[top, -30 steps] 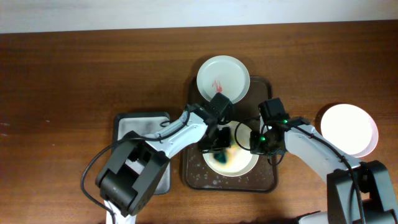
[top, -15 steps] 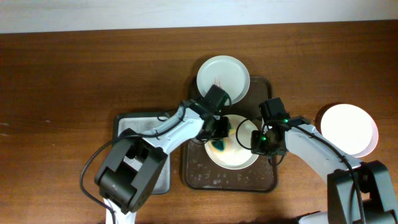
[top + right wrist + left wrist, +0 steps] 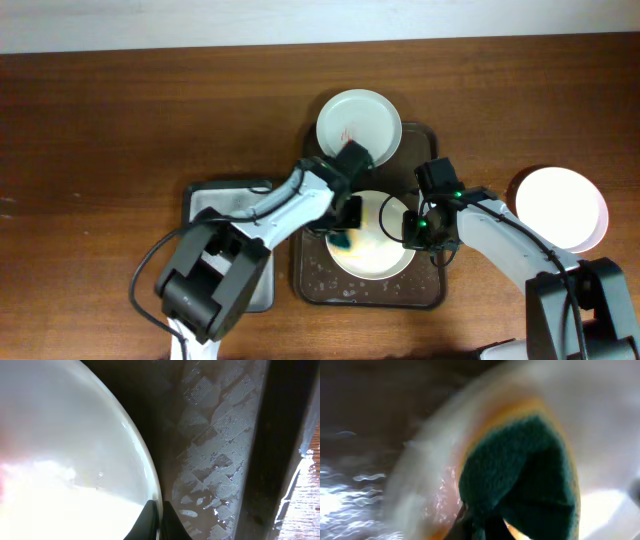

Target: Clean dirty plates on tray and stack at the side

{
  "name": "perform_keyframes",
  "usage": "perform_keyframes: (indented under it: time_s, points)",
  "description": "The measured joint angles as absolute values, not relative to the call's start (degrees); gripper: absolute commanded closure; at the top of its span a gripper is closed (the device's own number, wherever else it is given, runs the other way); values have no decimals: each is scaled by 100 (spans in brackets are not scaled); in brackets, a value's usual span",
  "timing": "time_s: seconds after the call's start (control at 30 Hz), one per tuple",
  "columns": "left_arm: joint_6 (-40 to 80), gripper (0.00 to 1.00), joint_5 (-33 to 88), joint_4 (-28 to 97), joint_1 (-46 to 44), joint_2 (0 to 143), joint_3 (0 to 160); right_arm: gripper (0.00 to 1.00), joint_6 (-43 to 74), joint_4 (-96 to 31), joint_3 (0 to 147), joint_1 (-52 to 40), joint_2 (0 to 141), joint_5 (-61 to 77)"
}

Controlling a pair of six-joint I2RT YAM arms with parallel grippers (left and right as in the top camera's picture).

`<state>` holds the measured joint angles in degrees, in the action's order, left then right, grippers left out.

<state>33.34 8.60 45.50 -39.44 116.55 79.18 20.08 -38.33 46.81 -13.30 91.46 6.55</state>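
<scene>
The left pincer point(image 3: 346, 230) is clenched on a green sponge point(image 3: 342, 240). The sponge presses down on the left part of the plate point(image 3: 385, 262), which sits in the middle of the dark tray point(image 3: 305, 285). In the left wrist view the sponge point(image 3: 520, 475) looks folded. It sits right in front of the pincer tips and touches the plate point(image 3: 420, 490). A yellow-orange layer of the sponge runs along its edge. That view is blurry, so I cannot make out the fingers well.

The right pincer point(image 3: 411, 228) is across from the left one, at the right edge of the same plate. In the right wrist view the right pincer point(image 3: 159, 512) has its two fingers pinched together on the rim of the plate point(image 3: 60, 460), so it is grasping the plate. The wet floor of the tray point(image 3: 215, 450) lies just to the right of this pincer, and the tray wall is past that.

A marked plate point(image 3: 358, 125) with a small red spot sits on the tray just beyond the left pincer, toward the wall. A white side plate point(image 3: 560, 208) rests on the desk point(image 3: 100, 120), off the tray and well to the right of the right pincer. A grey bin point(image 3: 215, 195) lies on the desk to the left of the left pincer, right beside the tray and partly under the left arm.
</scene>
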Motion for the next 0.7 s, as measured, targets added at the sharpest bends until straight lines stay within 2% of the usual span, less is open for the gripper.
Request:
perform_keyframes:
  time_s: [0.23, 0.47, 0.53, 0.7]
  points:
    - [3227, 100, -620, 5612, -3841, 11181, 8200, 96, 1848, -3865, 4681, -1411, 9159, 954]
    - [2965, 100, -930, 6650, -2364, 9109, 8217, 96, 1597, -4812, 5043, -1380, 8792, 362]
    - [2709, 100, -781, 6600, -1986, 8962, 8088, 96, 1487, -5170, 5358, -1380, 8479, 132]
    - [2043, 100, -165, 5664, -1229, 9026, 6563, 96, 1175, -5964, 6016, -1588, 7690, -694]
